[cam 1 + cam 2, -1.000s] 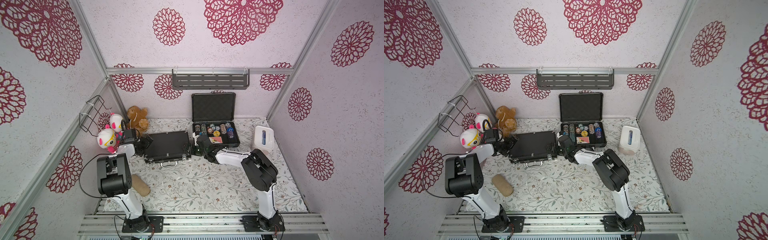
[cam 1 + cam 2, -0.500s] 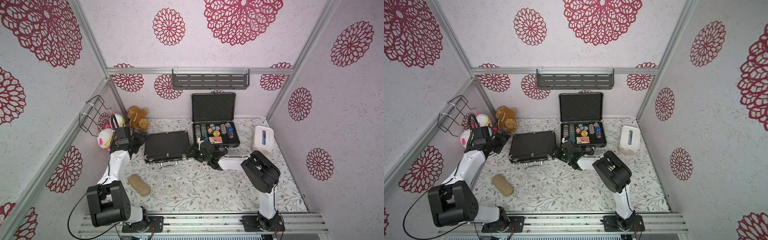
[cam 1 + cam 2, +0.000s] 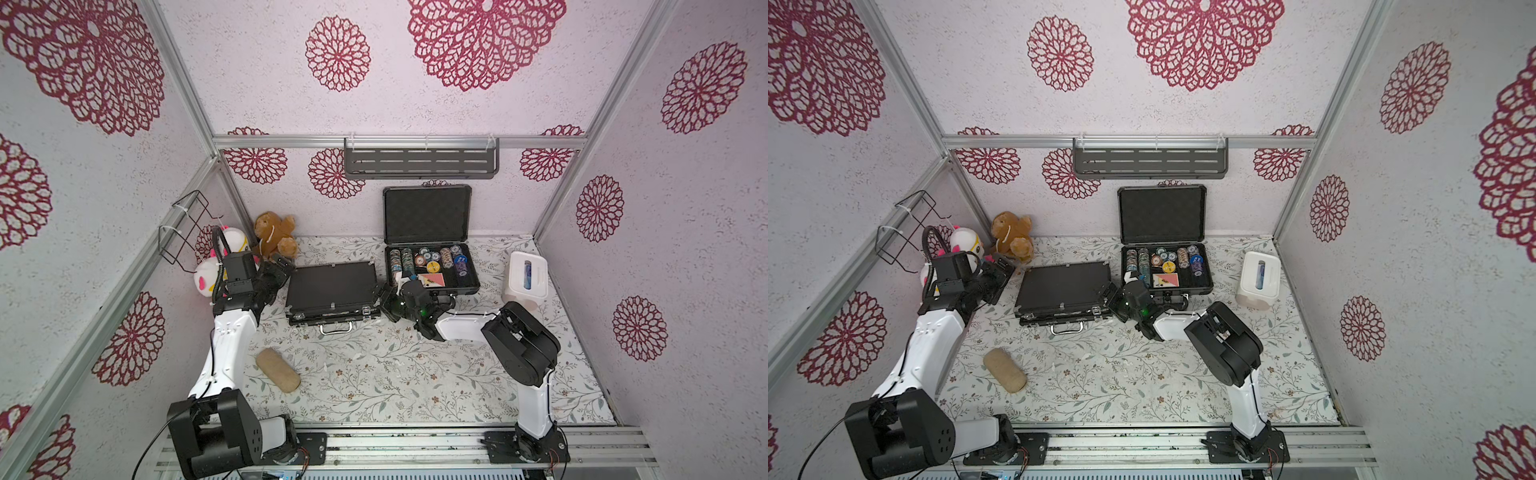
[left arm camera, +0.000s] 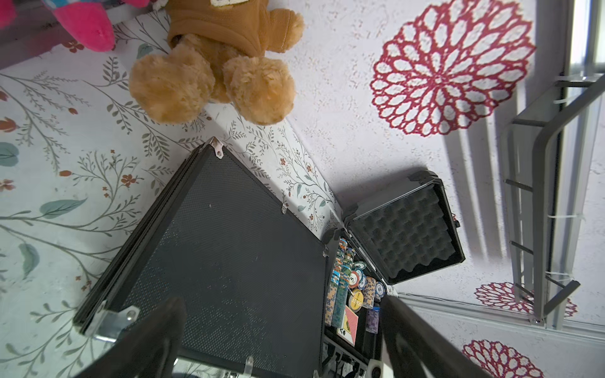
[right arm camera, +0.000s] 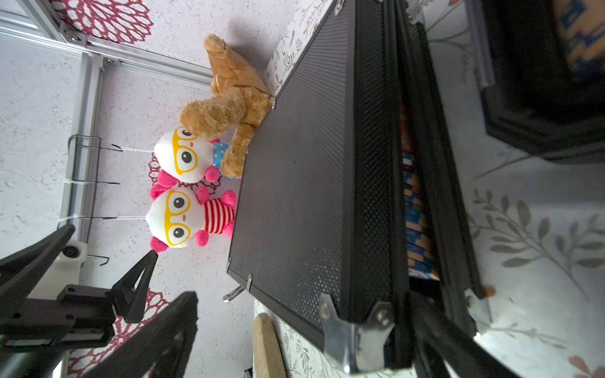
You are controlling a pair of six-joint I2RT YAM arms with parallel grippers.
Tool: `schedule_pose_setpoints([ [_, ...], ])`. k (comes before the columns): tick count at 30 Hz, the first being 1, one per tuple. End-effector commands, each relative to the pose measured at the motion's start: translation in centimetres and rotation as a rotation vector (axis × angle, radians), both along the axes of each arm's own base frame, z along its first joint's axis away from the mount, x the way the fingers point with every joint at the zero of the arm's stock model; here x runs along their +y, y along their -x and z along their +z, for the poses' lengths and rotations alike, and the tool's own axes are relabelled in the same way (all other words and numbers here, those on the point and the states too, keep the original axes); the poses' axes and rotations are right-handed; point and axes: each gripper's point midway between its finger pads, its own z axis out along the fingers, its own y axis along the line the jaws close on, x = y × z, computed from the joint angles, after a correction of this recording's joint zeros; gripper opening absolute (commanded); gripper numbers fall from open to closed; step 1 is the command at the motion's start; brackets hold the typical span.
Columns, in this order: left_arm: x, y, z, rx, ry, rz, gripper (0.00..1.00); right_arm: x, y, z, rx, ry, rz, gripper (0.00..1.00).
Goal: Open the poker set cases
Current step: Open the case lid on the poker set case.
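The flat black case (image 3: pixel 332 289) lies mid-table, long axis running side to side and handle (image 3: pixel 336 328) toward the robot, between the left gripper (image 3: pixel 281 272) and right gripper (image 3: pixel 383 297), both spread wide, beside the open grey case (image 3: pixel 432 274).

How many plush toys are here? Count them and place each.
3. The brown teddy bear sits in the far left corner; the striped doll and the polka-dot doll sit beside it against the left wall. None seems hidden.
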Motion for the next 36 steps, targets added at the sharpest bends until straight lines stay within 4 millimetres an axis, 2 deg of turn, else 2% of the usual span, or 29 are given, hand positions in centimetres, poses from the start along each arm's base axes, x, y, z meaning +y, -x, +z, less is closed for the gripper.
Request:
schedule_pose_setpoints([
  [1,0.0,0.8,1.0,-0.014,-0.034,0.001,0.97,1.9,-0.1,9.9,-0.186,-0.179,0.025,0.99],
  [7,-0.4,1.4,2.9,-0.062,-0.045,-0.013,0.97,1.8,-2.1,12.2,-0.243,-0.12,-0.021,0.99],
  [14,-0.3,2.7,4.2,-0.065,-0.074,-0.022,0.97,2.9,-7.0,14.8,-0.299,-0.067,-0.065,0.99],
  [17,-0.3,3.2,5.9,-0.099,-0.081,-0.023,0.97,3.4,-9.3,15.2,-0.31,-0.039,-0.086,0.99],
  [22,-0.1,4.2,7.9,-0.135,-0.108,-0.017,0.97,3.5,-12.7,14.3,-0.294,0.011,-0.108,0.99],
  [27,-0.1,4.5,7.3,-0.129,-0.108,-0.011,0.97,2.7,-14.7,13.4,-0.283,0.06,-0.117,0.99],
  [31,-0.6,3.8,6.5,-0.137,-0.06,-0.034,0.97,2.0,-16.5,12.8,-0.272,0.11,-0.11,0.99],
  [36,-1.1,2.9,5.1,-0.111,-0.01,-0.039,0.97,1.5,-17.2,12.9,-0.277,0.12,-0.081,0.99],
])
